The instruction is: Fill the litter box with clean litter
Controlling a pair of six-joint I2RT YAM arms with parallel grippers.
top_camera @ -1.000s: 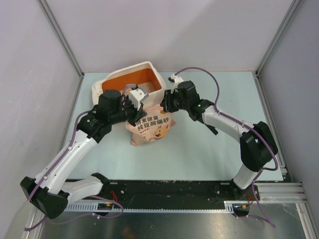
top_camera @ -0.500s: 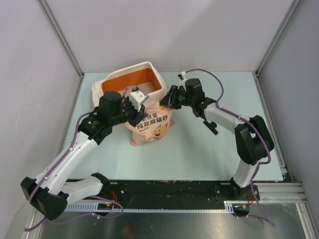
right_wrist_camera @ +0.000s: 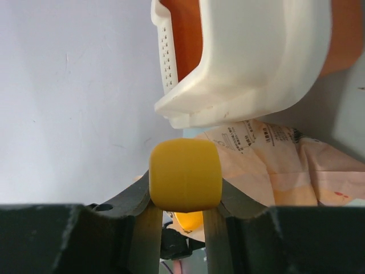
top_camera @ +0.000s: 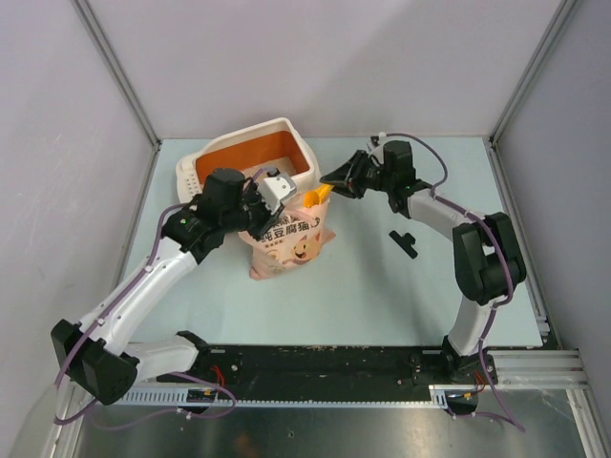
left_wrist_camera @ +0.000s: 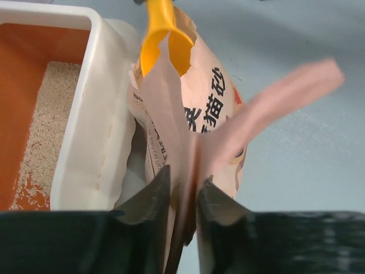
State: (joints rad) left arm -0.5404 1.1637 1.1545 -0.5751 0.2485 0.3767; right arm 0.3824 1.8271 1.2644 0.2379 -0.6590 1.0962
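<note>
I am in the scooping step. The litter box sits on the desk, and the printed bag stands against the box's near wall, touching it. In the left wrist view, clean litter covers part of the box's orange floor, with bare orange showing in patches. I judge the fill to be only partly done.

My right fingers are pinching the butt of the yellow scoop by its handle. The scoop's bowl is at the bag's open mouth, just beside the box's wall. I see no granules in the part of the bowl that shows, but most of it is hidden behind the paper.

My left fingers stand either side of the bag's top edge, with the paper running through the narrow gap between them. I cannot tell whether they are biting it or merely straddling it, and a loose flap beside them is blurred.

For the next move I want the mouth held wide and steady. Then I would dip the bowl deep into the bag, lift it level, and carry it over the box's rim before tipping. A slack bag edge could fold over the scoop or let the bag topple away from the box.
</note>
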